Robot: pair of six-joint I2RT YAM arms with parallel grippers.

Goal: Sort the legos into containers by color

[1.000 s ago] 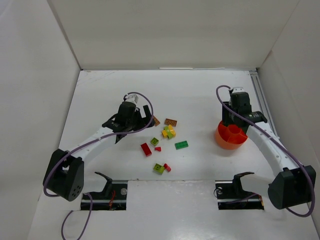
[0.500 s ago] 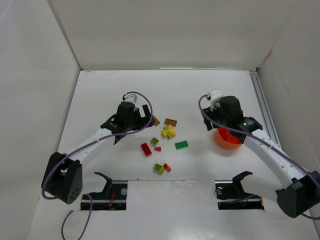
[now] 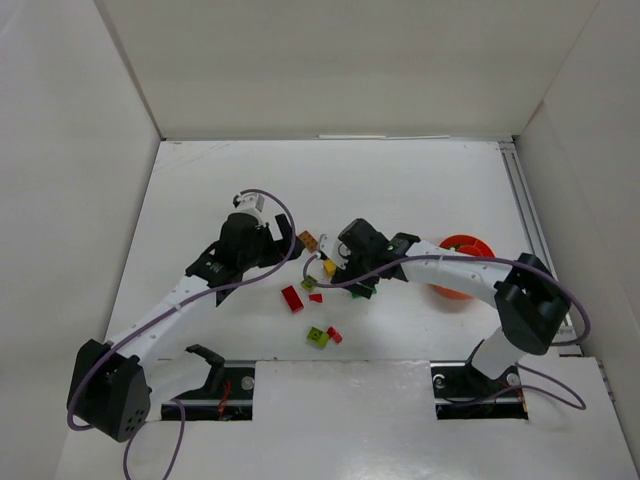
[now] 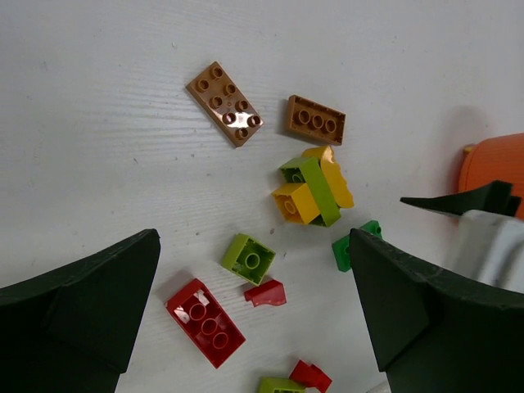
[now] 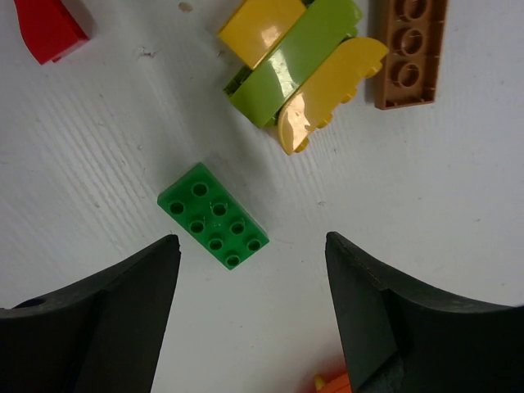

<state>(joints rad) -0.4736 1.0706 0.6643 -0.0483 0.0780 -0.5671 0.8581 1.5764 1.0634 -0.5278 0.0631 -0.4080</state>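
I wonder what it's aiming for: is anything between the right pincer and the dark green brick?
Nothing: in the right wrist view, only bare white table separates the open right pincer from the dark green brick just ahead of it.

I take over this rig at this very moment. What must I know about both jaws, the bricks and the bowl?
Left gripper: jaws open, empty, above the loose bricks.
Right gripper: jaws open, empty, hovering over the dark green brick.
Orange bowl: on the right of the table, apart from the pile. Its contents are too small to tell, so what is done is unclear.
Unsorted on the table: brown bricks, yellow and lime cluster, red brick, lime brick, small red piece.
Left: move all these into the bowl by colour. The dark green brick is probably next.
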